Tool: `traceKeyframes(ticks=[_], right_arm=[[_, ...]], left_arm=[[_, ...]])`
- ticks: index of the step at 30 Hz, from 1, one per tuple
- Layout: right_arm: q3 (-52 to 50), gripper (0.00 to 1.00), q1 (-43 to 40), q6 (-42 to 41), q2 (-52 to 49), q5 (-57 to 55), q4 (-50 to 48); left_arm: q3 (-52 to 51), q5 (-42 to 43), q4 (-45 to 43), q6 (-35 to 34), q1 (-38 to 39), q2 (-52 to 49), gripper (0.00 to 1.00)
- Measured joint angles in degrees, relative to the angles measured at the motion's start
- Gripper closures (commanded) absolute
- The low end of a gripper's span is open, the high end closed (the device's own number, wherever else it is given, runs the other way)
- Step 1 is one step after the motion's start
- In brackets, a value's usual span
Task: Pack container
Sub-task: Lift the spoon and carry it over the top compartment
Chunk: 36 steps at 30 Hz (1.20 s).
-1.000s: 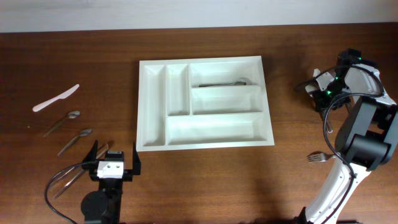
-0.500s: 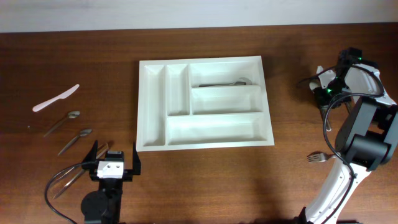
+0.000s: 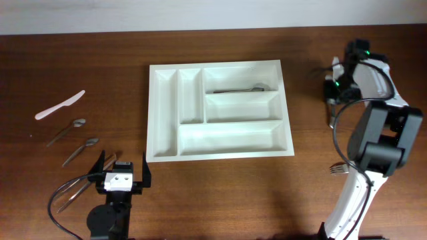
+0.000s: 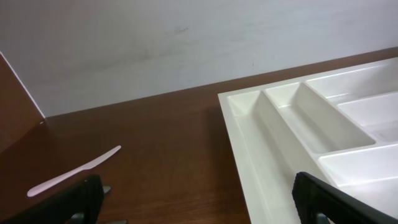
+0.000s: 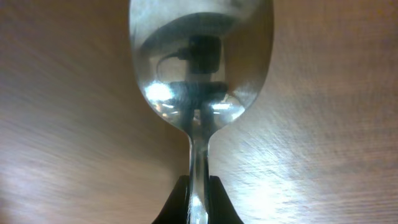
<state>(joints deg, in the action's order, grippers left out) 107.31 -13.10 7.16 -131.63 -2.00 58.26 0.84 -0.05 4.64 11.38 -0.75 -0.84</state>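
The white cutlery tray (image 3: 165, 113) lies mid-table, and a metal spoon (image 3: 241, 89) rests in its top long compartment. The tray's left end also shows in the left wrist view (image 4: 249, 143). My right gripper (image 3: 331, 92) hovers just right of the tray. It is shut on the handle of a shiny spoon (image 5: 200, 68), whose bowl points away over the wood. In the right wrist view the gripper (image 5: 198, 200) pinches the handle on both sides. My left gripper (image 3: 122, 175) is open and empty at the front left, well above the table (image 4: 202, 208).
A white plastic knife (image 3: 60, 105), also in the left wrist view (image 4: 74, 171), and two spoons (image 3: 67, 131) (image 3: 81, 151) lie at the left. More cutlery (image 3: 90, 183) lies by the left gripper. A fork (image 3: 343, 168) lies at front right.
My right gripper has moved left and a little back toward the tray's right edge, carrying the spoon. The left arm has not moved.
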Motion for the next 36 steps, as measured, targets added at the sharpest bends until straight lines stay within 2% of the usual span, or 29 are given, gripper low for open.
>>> traceKeyframes(ticks=[7,13,18,23,30,36], right_arm=[[13.42,0.96,3.82,-10.25,-0.02,2.80,3.37],[21.99,0.96,5.03,-22.49,-0.02,8.66,4.92],[23.41,0.96,7.30,-39.43,-0.02,15.28,2.21],[23.41,0.96,11.39,-56.61,-0.02,17.40,1.68],[23.41,0.96,18.62,-82.14,-0.02,15.69,1.68],[23.41,0.96,24.06,-96.56,-0.02,10.84,2.64]], left_arm=[[0.00,0.00,0.00,0.00,0.00,0.00,0.01],[0.00,0.00,0.00,0.00,0.00,0.00,0.01],[0.00,0.00,0.00,0.00,0.00,0.00,0.01],[0.00,0.00,0.00,0.00,0.00,0.00,0.01],[0.00,0.00,-0.02,0.00,0.00,0.00,0.01],[0.00,0.00,0.00,0.00,0.00,0.00,0.01]])
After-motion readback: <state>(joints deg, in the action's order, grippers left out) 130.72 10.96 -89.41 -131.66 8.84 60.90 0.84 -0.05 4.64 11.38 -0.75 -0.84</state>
